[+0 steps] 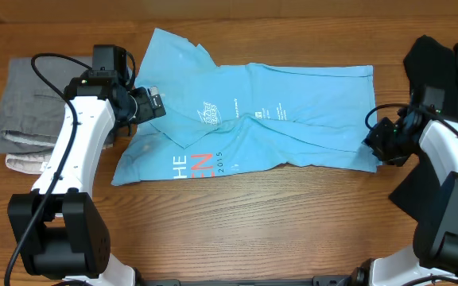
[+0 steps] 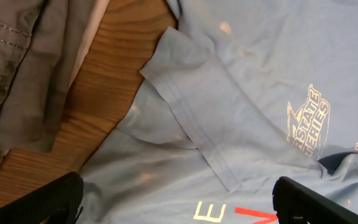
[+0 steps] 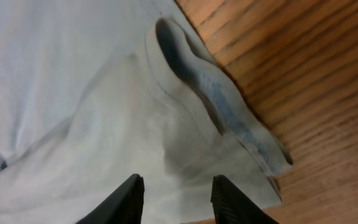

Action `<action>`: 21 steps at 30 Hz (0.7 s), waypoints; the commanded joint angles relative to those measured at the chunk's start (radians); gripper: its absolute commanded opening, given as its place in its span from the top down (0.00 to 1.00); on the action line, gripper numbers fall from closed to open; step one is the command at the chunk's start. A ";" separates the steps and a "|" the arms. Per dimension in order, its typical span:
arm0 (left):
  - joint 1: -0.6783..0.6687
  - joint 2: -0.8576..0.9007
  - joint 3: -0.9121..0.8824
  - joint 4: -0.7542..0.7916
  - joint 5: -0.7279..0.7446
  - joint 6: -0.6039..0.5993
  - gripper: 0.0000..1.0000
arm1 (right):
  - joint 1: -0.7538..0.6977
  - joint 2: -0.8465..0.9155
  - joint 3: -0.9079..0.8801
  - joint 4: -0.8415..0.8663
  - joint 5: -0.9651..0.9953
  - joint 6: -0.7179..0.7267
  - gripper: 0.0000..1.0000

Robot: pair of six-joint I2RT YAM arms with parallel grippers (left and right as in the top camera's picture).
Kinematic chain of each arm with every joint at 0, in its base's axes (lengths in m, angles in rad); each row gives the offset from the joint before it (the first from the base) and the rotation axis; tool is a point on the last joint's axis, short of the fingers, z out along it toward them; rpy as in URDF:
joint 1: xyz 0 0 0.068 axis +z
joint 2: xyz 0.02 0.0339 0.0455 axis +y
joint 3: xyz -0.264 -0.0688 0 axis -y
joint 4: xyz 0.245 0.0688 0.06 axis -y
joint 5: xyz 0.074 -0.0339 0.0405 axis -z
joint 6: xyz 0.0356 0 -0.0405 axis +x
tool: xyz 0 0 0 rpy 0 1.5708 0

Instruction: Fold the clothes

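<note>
The light blue T-shirt (image 1: pixel 293 111) lies across the middle of the wooden table. Its lower part is folded up, so white logos and red-and-yellow lettering show near the left. My left gripper (image 1: pixel 151 105) is open at the shirt's left edge. In the left wrist view (image 2: pixel 178 196) its fingers are wide apart over the shirt (image 2: pixel 247 81), just below a sleeve. My right gripper (image 1: pixel 376 143) is open at the shirt's lower right corner. In the right wrist view (image 3: pixel 178 183) its fingers straddle the cloth (image 3: pixel 73 93) by the hem, gripping nothing.
A pile of folded grey and white clothes (image 1: pixel 30 103) lies at the left edge and also shows in the left wrist view (image 2: pixel 17 62). Black clothing (image 1: pixel 444 63) lies at the right edge, behind and under my right arm. Bare wood (image 1: pixel 253 222) runs along the front.
</note>
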 commanded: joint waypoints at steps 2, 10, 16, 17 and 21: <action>0.005 -0.011 -0.002 0.003 0.003 0.008 0.00 | 0.001 0.000 -0.060 0.076 0.036 0.043 0.61; 0.005 -0.011 -0.002 0.003 0.003 0.008 0.00 | 0.001 0.002 -0.116 0.200 0.037 0.043 0.61; 0.005 -0.011 -0.002 0.003 0.003 0.008 0.00 | 0.001 0.018 -0.143 0.245 0.052 0.047 0.61; 0.005 -0.011 -0.002 0.003 0.003 0.008 0.00 | 0.001 0.018 -0.143 0.245 0.052 0.047 0.61; 0.005 -0.011 -0.002 0.003 0.003 0.008 0.00 | 0.001 0.018 -0.142 0.248 0.052 0.046 0.67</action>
